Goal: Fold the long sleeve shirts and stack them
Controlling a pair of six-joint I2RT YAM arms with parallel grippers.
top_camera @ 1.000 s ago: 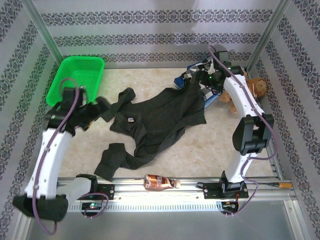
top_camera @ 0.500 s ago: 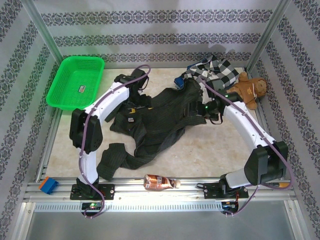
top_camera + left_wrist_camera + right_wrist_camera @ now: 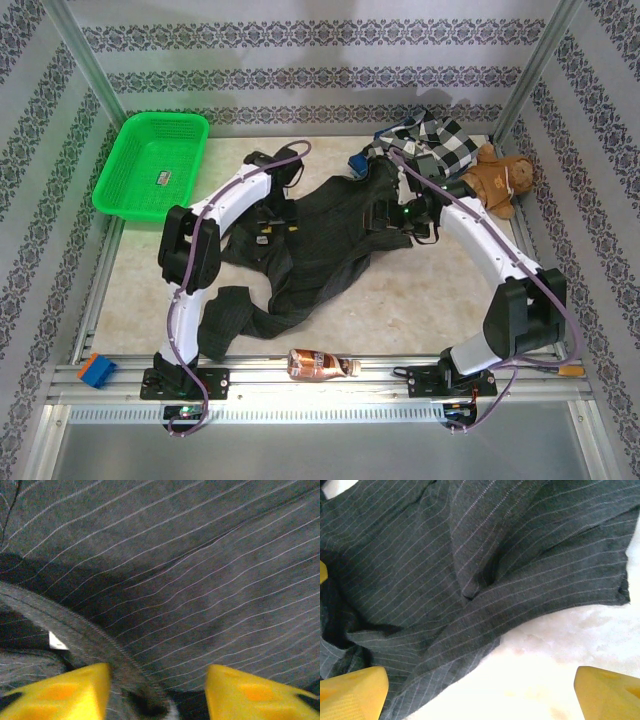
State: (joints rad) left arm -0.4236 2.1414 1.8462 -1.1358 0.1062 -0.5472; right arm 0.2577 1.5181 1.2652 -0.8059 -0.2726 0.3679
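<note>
The dark charcoal pinstriped shirt (image 3: 330,240) lies crumpled in the middle of the table, one sleeve (image 3: 225,320) trailing toward the near edge. My left gripper (image 3: 268,212) hovers low over its left part, open; in the left wrist view the pinstriped cloth (image 3: 190,580) and a stitched seam (image 3: 100,640) lie between the yellow fingertips (image 3: 65,692). My right gripper (image 3: 388,212) is open over the shirt's right edge (image 3: 470,580), with bare table (image 3: 545,670) between its fingertips (image 3: 350,690). The checked flannel shirt (image 3: 440,145) and a blue garment (image 3: 362,160) sit bunched at the back right.
A brown teddy bear (image 3: 500,180) lies next to the flannel at the right wall. A green basket (image 3: 150,160) stands at the back left. A brown bottle (image 3: 320,365) rests on the front rail, and a small blue block (image 3: 97,370) at the front left.
The left arm swung from the table's left side to over the dark shirt. The right arm came forward from the back-right pile to the shirt's right edge, uncovering the flannel.
</note>
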